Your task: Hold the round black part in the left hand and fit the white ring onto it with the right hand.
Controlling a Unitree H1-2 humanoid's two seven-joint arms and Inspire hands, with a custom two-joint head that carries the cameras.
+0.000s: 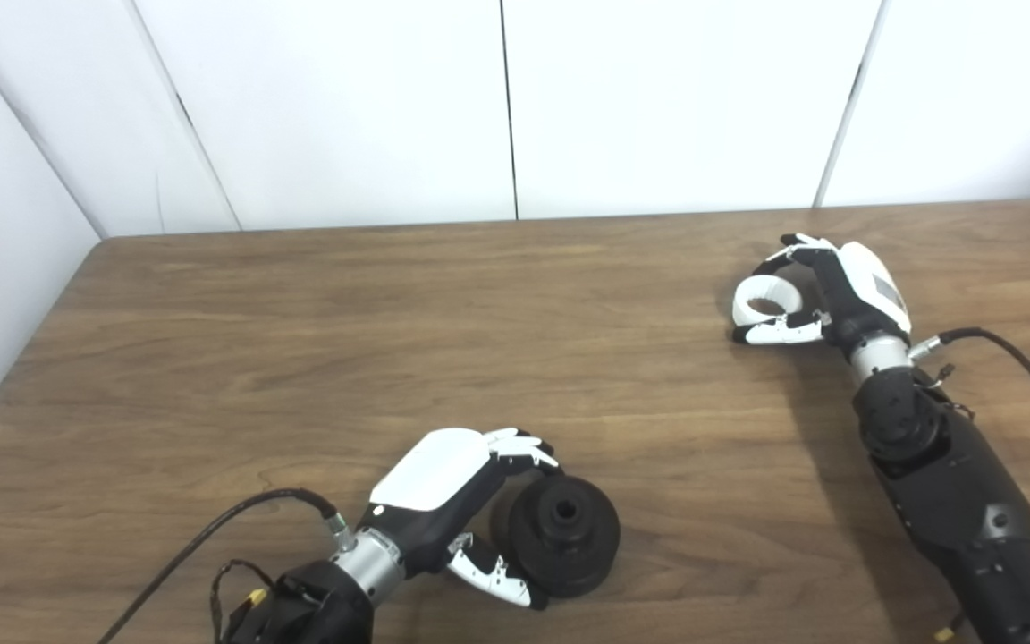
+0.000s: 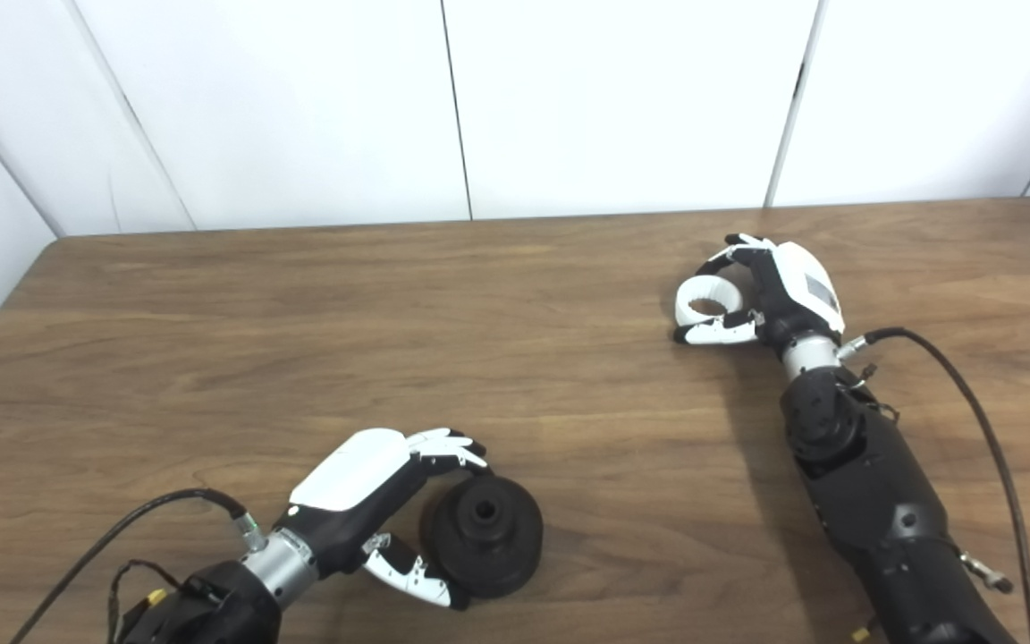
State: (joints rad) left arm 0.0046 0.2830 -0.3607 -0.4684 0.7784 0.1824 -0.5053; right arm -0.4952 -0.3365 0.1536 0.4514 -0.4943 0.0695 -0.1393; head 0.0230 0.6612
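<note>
White wall panels stand behind our wooden surface (image 1: pixel 390 340). Near the front edge, left of centre, our left hand (image 1: pixel 443 501) curls around the black part (image 1: pixel 564 535), fingers (image 1: pixel 524 447) on its far side and thumb on its near side, the part resting on the wood. Far right, our right hand (image 1: pixel 837 295) has its fingers clamped on the ring (image 1: pixel 765 300), which looks to be touching the wood.

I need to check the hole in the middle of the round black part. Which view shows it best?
The left eye view, slightly: the round black part looks a little larger there, with its centre hole facing up and unobstructed. The right eye view shows the same part, equally unobstructed, beside the left hand.
</note>
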